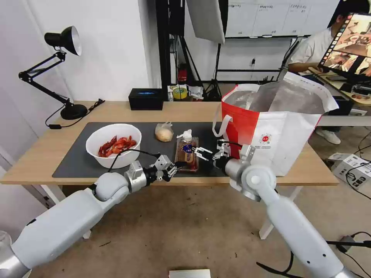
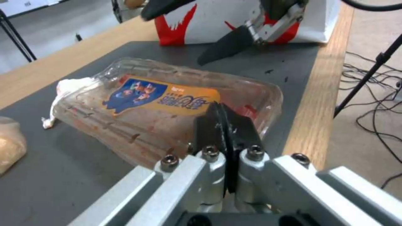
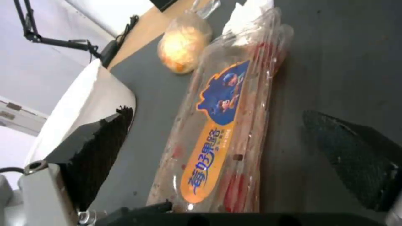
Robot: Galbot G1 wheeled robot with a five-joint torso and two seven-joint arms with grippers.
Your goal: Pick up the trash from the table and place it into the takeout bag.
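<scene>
Clear plastic tray (image 1: 186,153) with food scraps and an orange-and-blue label lies on the dark grey mat (image 1: 77,154) of my light wooden worktop (image 1: 38,150), near the front edge. I read my left pincer (image 1: 178,165) as clamped on the tray's near edge: in the left wrist view its two black fingers (image 2: 226,125) are pressed together over the rim. My right pincer (image 1: 204,152) sits just beside the tray's other side, fingers spread apart, holding nothing; the right wrist view shows one finger on each side of the tray.

A crumpled white tissue (image 1: 185,134) touches the tray's far end. A small clear bag with a beige lump (image 1: 164,132) sits just behind, to the left. Further left stands a white round bowl (image 1: 113,144) holding red crayfish shells (image 1: 117,145).

The large red-and-white takeout bag (image 1: 270,127) stands open at the mat's right end, silver lining visible. A black tissue box (image 1: 145,99) and a black desk lamp (image 1: 58,73) stand at the back.
</scene>
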